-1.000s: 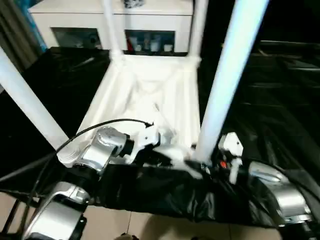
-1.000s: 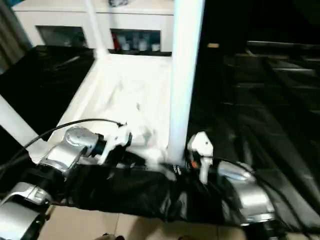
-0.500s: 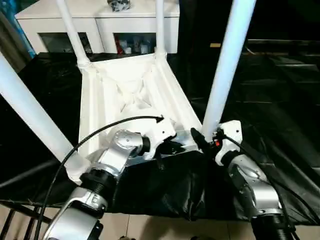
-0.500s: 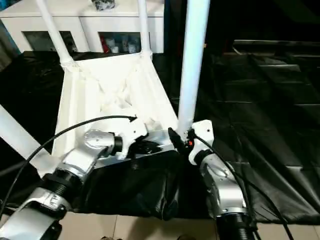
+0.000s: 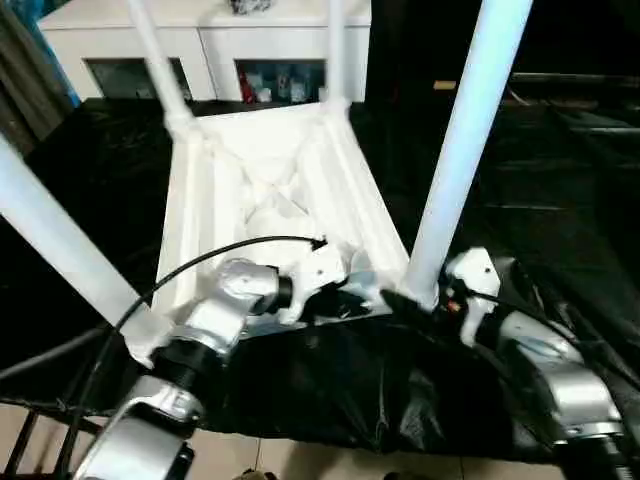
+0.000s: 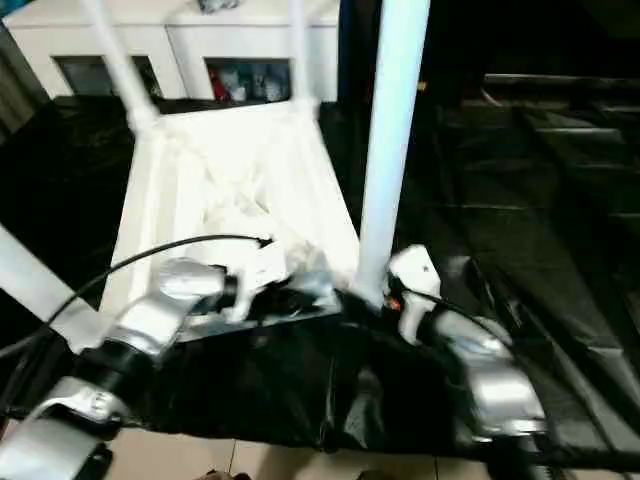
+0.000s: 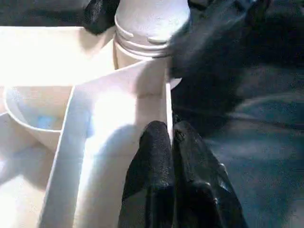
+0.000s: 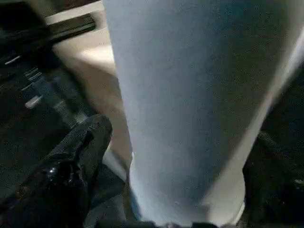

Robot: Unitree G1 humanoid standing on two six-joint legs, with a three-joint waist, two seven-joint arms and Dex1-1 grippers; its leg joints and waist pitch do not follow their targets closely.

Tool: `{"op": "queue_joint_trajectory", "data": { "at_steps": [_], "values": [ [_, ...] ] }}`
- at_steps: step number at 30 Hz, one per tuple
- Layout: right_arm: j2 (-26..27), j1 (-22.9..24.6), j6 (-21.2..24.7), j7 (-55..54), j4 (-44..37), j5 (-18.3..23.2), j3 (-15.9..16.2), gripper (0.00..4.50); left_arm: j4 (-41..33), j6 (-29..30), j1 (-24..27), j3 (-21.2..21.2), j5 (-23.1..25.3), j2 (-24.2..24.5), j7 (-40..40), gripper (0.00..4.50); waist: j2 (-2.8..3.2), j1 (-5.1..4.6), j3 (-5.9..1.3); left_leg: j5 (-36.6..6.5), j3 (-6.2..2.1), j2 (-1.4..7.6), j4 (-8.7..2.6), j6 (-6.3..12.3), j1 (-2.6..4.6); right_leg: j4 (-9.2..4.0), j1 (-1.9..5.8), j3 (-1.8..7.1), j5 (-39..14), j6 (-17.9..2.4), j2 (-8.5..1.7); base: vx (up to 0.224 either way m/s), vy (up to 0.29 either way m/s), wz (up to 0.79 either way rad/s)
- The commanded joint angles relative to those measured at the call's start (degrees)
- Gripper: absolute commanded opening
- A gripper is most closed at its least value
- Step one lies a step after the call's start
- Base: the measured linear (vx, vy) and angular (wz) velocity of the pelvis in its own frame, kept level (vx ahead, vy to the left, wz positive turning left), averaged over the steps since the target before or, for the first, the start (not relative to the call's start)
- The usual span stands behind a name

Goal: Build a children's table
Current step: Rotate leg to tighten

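left wrist view shows the left gripper clenched on the rim of the upturned children's table; right wrist view shows the right gripper grasping a leg; no writing readable.

No readable text anywhere tbh. No labels, brand marks, numbers or signs on the white table top, its legs, or the black sheet under it. The stuff behind the cabinet's glass doors was too blurry to make out any print. Nothing legible on the wrist cams either.
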Motion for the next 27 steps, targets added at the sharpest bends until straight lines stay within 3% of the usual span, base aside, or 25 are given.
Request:
{"op": "queue_joint_trajectory", "data": {
  "at_steps": [1, 6, 19, 27],
  "values": [
    [0.44, 1.0, 1.34, 7.23, -2.37, 2.41, 6.08, 4.04, 1.21, -1.62, 0.73, -2.45, -1.32, -0.64, -2.36, 0.0, -1.36, 0.17, -2.39, -8.55, -0.53, 2.28, -2.79, 8.04, 0.12, -3.43, 2.57, 1.75, -5.79, -14.6, -2.6, 0.0, 0.0, 0.0],
    [-2.91, 0.11, 1.93, 11.87, -2.55, 2.72, 6.71, 3.72, 1.93, -3.16, 0.11, -2.16, -2.12, 1.74, -7.32, 0.0, -1.49, 0.4, -2.34, -10.81, -0.63, 2.4, -3.03, 6.24, 0.28, -3.51, 2.58, 1.8, -9.23, -14.42, -2.63, 0.0, 0.0, 0.0],
    [-5.64, -0.67, 4.49, 17.34, -3.15, 4.2, 7.51, 2.73, 5.06, -5.42, -1.75, -1.83, -2.81, 3.97, -11.81, 0.0, -1.36, 1.14, -2.67, -8.16, -0.47, 2.36, -2.54, 6.87, 0.39, -2.87, 2.73, 1.81, -4.08, -15.91, -2.72, 0.0, 0.0, 0.0],
    [-4.56, 0.27, 6.55, 17.33, -4.07, 6.15, 7.81, 2.62, 6.28, -6.18, -1.83, -1.87, -3.22, 3.95, -12.88, 0.0, -1.35, 1.17, -2.84, -7.97, -0.5, 2.31, -2.42, 6.65, 0.34, -2.69, 2.87, 1.78, -3.58, -16.21, -2.71, 0.0, 0.0, 0.0]
  ]
}}
